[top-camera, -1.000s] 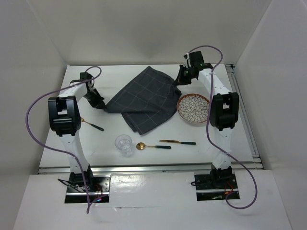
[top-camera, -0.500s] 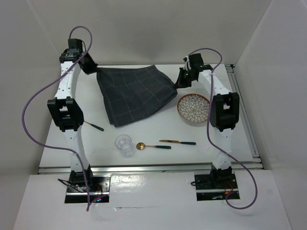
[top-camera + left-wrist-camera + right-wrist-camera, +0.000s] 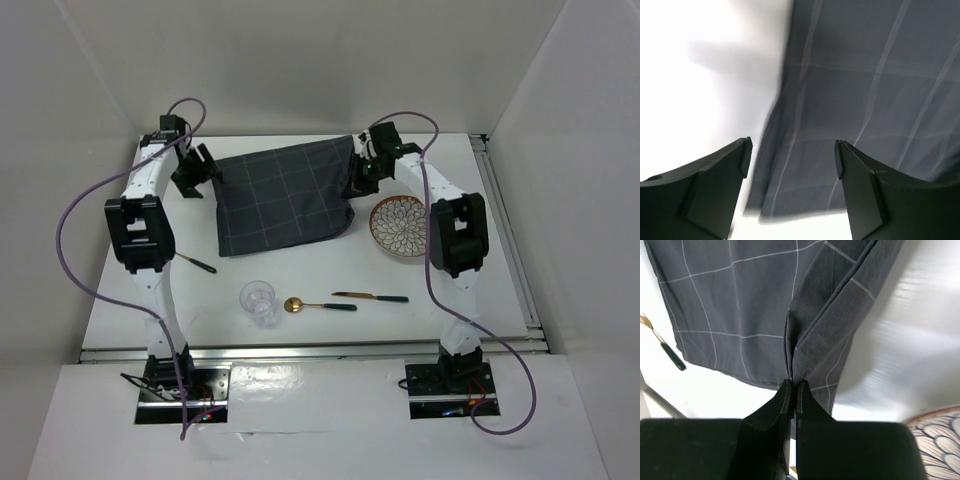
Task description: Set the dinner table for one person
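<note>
Nothing readable anywhere here, no labels, brand names, numbers or signs on anything in any view.

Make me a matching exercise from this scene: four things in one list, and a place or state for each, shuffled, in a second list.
1 left end effector
2 right end effector
3 glass
4 plate

A right of the cloth mat
B open, holding nothing
C left of the gold spoon
D pinching the cloth mat

Pairs: 1-B, 2-D, 3-C, 4-A
</note>
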Motion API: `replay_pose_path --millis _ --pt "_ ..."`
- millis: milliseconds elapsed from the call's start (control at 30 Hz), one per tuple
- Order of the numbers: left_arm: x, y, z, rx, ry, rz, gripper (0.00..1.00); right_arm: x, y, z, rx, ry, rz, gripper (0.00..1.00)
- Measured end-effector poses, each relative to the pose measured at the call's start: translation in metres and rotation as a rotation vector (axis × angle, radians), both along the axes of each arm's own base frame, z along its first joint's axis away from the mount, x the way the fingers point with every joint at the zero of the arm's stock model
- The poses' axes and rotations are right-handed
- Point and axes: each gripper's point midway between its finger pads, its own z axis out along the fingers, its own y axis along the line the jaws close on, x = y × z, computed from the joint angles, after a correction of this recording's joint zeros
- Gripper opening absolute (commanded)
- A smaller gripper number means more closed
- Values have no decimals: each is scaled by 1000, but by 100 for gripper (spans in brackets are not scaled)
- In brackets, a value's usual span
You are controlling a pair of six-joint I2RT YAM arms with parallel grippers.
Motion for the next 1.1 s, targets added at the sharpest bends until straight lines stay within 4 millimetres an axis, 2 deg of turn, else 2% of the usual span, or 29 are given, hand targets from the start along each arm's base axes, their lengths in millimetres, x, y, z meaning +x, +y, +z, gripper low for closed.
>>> replay_pose_path --millis 133,200,267,400,533,567,667,933,1067,1100 --pt "-72 -8 1 0 82 -17 94 -9 4 -8 -1 26 -8 0" --pt "-104 -13 2 -2 112 -21 94 -14 2 -12 -2 47 -18 0" --pt "-123 -18 -3 -5 131 -29 91 -18 -1 -16 -1 61 -27 0" --pt "-144 -31 -35 -14 206 -53 81 -22 -6 -21 7 87 -50 0" --pt "-144 -39 -63 -16 260 -77 64 -29 -11 -24 11 103 -68 0" --pt "-144 -41 -69 -17 270 -82 40 -31 -12 -23 13 107 -75 0" --pt "-139 -43 -73 -20 268 -94 0 -39 -19 -20 18 106 -92 0" --pt "-139 -43 -71 -15 256 -109 0 -90 -37 -14 4 130 -124 0" --pt "-149 -45 -65 -14 247 -114 0 -119 -47 -16 -18 142 -139 0" --pt "-151 -46 -63 -13 243 -116 1 -124 -50 -15 -23 140 -143 3"
